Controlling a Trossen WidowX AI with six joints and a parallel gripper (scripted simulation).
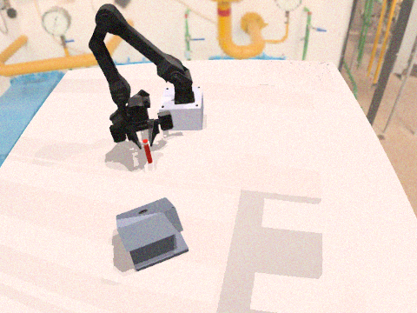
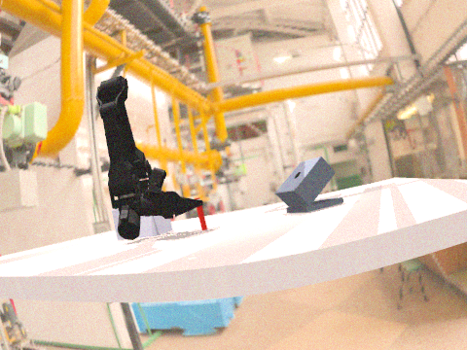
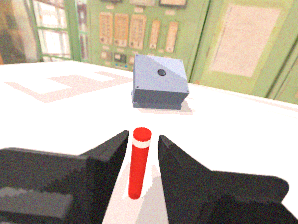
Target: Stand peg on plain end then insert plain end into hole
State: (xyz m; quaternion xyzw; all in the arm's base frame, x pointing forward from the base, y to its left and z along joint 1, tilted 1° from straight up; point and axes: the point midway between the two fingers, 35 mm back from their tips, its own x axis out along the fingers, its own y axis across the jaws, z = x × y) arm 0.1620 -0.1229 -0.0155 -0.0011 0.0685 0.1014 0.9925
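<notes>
The red peg [image 1: 148, 153] [image 2: 201, 219] [image 3: 138, 170] has its plain end down on the table [image 1: 282, 143] and its white-banded end up. In the exterior view its top leans a little toward the arm. My gripper [image 1: 146, 146] [image 2: 200, 201] [image 3: 143, 137] is open. Its fingertips stand on either side of the peg's upper end, with a narrow gap on each side in the wrist view. The blue-grey sloped panel [image 1: 148, 232] [image 2: 313, 181] [image 3: 157, 85] stands beyond the peg. Its dark hole [image 1: 142, 211] [image 2: 298, 174] [image 3: 161, 72] is empty.
The arm's pale base block [image 1: 188, 117] stands behind the gripper. The panel block has a flat foot plate [image 1: 182, 249] [image 2: 328, 203] on the table. Hard-edged shadows lie across the table.
</notes>
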